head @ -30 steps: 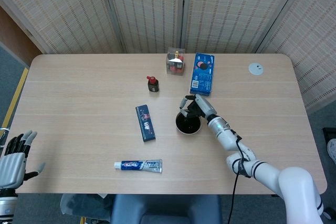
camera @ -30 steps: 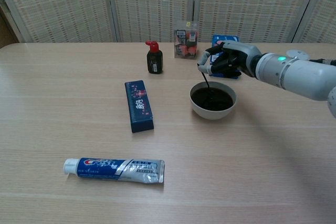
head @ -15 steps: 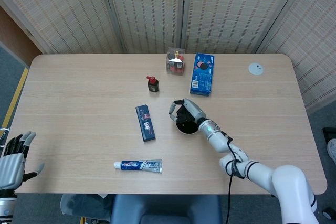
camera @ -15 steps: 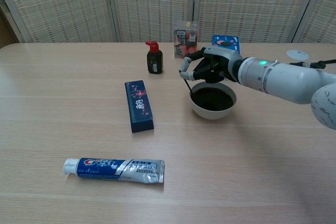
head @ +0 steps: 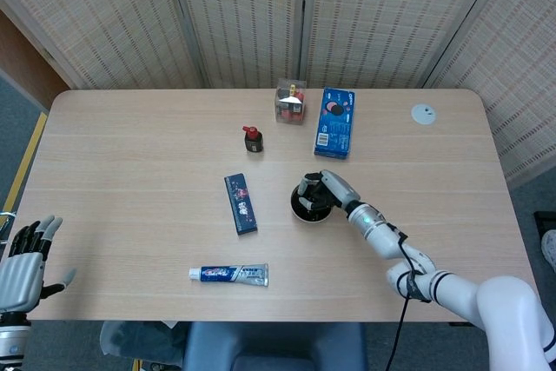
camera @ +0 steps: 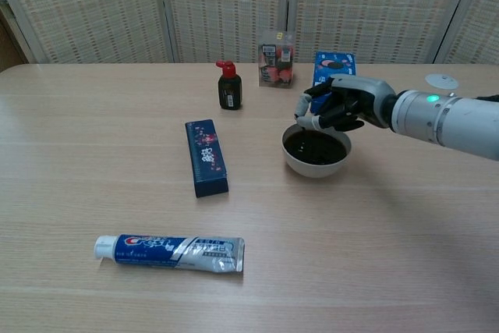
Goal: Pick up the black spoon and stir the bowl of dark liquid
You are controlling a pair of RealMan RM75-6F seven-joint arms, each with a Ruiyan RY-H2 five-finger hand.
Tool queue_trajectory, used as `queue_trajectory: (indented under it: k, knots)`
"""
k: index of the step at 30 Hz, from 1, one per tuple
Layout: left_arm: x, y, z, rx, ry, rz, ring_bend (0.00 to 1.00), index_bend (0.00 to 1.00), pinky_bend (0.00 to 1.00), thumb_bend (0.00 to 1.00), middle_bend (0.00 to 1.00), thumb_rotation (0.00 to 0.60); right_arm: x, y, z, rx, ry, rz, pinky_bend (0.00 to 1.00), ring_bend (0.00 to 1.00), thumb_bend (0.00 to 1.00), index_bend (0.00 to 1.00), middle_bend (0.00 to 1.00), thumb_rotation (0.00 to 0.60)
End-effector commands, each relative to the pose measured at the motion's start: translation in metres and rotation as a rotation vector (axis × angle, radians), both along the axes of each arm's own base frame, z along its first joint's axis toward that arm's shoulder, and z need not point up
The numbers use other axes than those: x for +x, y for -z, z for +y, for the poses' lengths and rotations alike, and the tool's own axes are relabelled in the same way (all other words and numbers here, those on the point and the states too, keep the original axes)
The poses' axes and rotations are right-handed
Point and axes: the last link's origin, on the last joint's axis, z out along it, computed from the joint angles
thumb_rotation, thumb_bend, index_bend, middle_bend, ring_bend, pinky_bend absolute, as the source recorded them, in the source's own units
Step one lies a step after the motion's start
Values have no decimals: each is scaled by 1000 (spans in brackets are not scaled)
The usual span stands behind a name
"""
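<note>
While we look down from the head view, our right hand [head: 323,190] sits over the white bowl [head: 311,208] near the middle of the table [head: 130,154]. Its fingers are curled in over the bowl and hide most of it. We cannot make out the black spoon from up here. Our left hand [head: 24,260] is far off at the table's near left corner, with fingers spread and nothing in them.

From the chest view, our right hand [camera: 337,107] hangs just above the bowl [camera: 316,163] of dark liquid [camera: 314,147]. Its fingers are closed together, and the spoon seems to be held in them, but we can't see it clearly.

We think we are in the stirring step. Next we should sweep the spoon around inside the bowl, slowly, staying low so nothing splashes out and the bowl does not tip.
</note>
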Motion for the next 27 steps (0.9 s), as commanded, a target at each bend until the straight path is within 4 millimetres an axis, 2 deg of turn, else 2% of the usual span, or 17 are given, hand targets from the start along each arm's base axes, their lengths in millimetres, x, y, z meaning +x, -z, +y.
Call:
queue_trajectory:
  k: [1, 8, 15, 20, 27]
  knots:
    - [1, 1, 1, -3, 3, 1, 0, 73, 0, 241, 0, 600, -6, -5, -4, -17, 15, 7, 1000, 1000, 554, 705, 1000, 600]
    - [3, 1, 3, -4, 6, 1, 0, 73, 0, 242, 0, 600, -1, -9, -22, -58, 39, 4, 1000, 1000, 562, 707, 1000, 600]
    - [4, 1, 2, -5, 5, 3, 0, 73, 0, 242, 0, 600, 16, 0, -33, -59, 35, 9, 1000, 1000, 563, 707, 1000, 600]
    - [3, 0, 1, -2, 4, 2, 0, 73, 0, 241, 0, 600, 28, 10, -31, -39, 16, 5, 1000, 1000, 563, 707, 1000, 600]
    - [3, 1, 2, -4, 6, 2, 0, 73, 0, 242, 0, 600, 38, 16, -18, -5, -40, -2, 1000, 1000, 562, 707, 1000, 600]
